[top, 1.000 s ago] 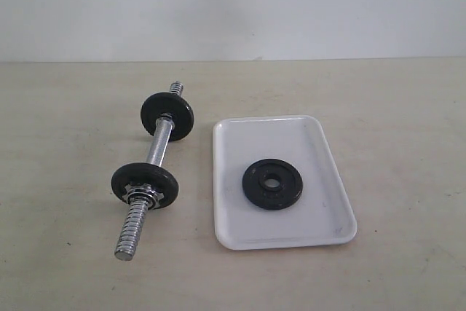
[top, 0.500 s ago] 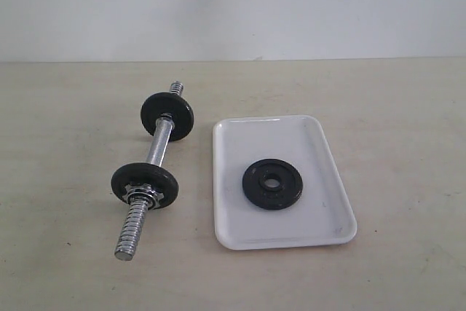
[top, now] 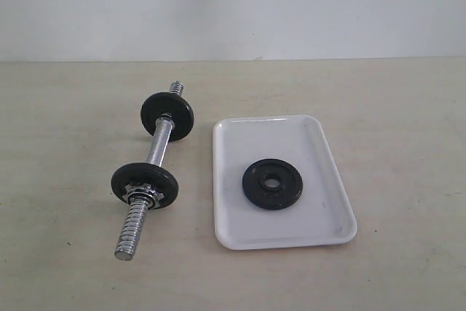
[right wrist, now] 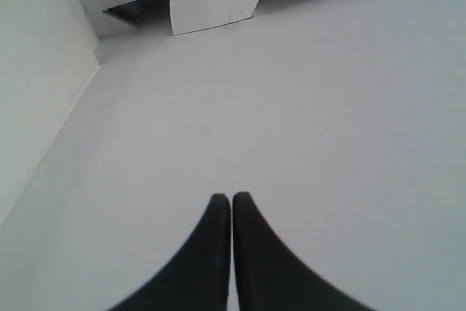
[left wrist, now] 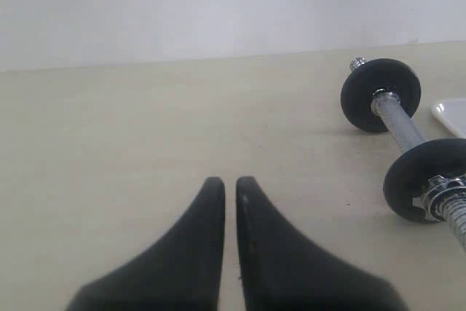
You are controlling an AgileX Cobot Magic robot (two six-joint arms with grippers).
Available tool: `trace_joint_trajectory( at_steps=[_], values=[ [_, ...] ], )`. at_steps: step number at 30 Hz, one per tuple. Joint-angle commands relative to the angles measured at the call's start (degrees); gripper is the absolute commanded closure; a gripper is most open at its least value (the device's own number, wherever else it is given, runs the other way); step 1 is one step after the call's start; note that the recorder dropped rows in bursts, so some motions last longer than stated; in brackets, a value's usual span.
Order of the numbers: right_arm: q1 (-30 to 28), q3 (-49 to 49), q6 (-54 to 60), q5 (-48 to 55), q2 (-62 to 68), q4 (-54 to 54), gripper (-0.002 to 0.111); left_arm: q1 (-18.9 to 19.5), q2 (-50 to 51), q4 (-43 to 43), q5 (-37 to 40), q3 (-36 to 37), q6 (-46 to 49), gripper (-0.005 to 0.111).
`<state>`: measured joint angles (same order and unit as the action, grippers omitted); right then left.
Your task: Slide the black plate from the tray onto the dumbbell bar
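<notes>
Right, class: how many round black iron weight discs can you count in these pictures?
3. Two sit on the chrome steel dumbbell bar: the far disc and the near disc. The third disc lies flat in the white rectangular plastic tray. None seems hidden.

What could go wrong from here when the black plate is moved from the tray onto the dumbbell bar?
1. The black plate lies flat inside the tray, so it may be hard to pinch, slip, or drag the tray along.
2. The dumbbell bar rests loose on its round discs; pushing on it could roll or shove it.
3. The coarse threaded end may snag the plate's hole if it arrives tilted.
</notes>
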<state>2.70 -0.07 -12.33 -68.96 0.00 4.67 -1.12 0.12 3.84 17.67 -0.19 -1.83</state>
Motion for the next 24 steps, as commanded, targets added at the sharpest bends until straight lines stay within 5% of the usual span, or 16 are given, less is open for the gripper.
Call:
trace_joint_trajectory(
  at_steps=[1,5,9,24],
  values=[
    [-0.3,-6.1,-10.8,25.9,0.0,4.3,0.108,-0.2,-0.1,-0.2,-0.2,0.2,0.0,0.102],
    [-0.3,-18.0,-13.8,58.6,0.0,13.0,0.108,-0.2,-0.1,-0.2,-0.2,0.2,0.0,0.102],
    [-0.3,-27.8,-13.7,70.9,4.9,13.8,0.108,-0.2,-0.1,-0.2,-0.2,0.2,0.0,0.102],
    [-0.3,-38.2,-16.1,60.9,9.7,13.6,0.108,-0.2,-0.1,-0.2,-0.2,0.2,0.0,0.102]
  ],
)
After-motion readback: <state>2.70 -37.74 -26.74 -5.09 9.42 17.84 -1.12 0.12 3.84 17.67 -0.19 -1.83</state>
